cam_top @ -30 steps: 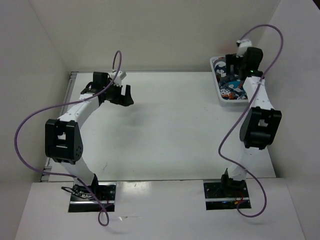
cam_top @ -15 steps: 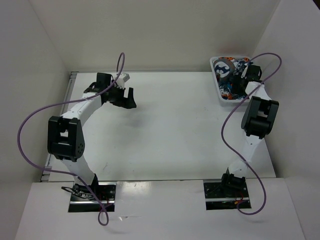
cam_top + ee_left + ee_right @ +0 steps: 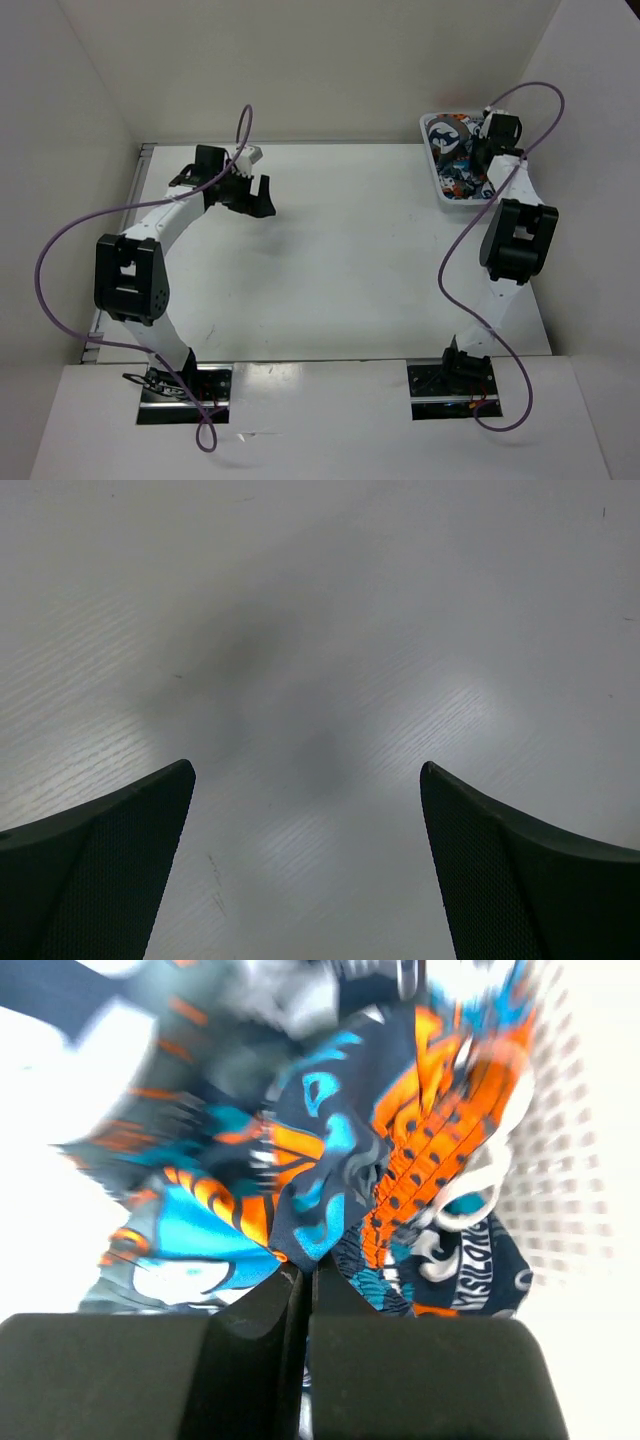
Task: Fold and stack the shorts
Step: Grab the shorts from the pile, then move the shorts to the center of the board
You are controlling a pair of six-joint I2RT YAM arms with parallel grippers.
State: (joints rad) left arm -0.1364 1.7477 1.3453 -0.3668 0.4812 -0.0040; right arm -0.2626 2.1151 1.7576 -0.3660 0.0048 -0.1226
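Right wrist view: upper and left areas of the shorts [image 3: 330,1170] are smeared by blur, and the white basket [image 3: 565,1160] mesh wall is washed out. The right gripper [image 3: 300,1272] finger bodies are cut off by the bottom edge. A fabric fold is seen meeting the closed tips, but a pinch cannot be confirmed.
Top view: the same gripper is hidden under its own wrist. The basket's right side is covered by that arm, and print details are too small to be read.
Left wrist view: the left gripper [image 3: 307,772] fingers are cropped at the bottom edge, so only the tips are shown.
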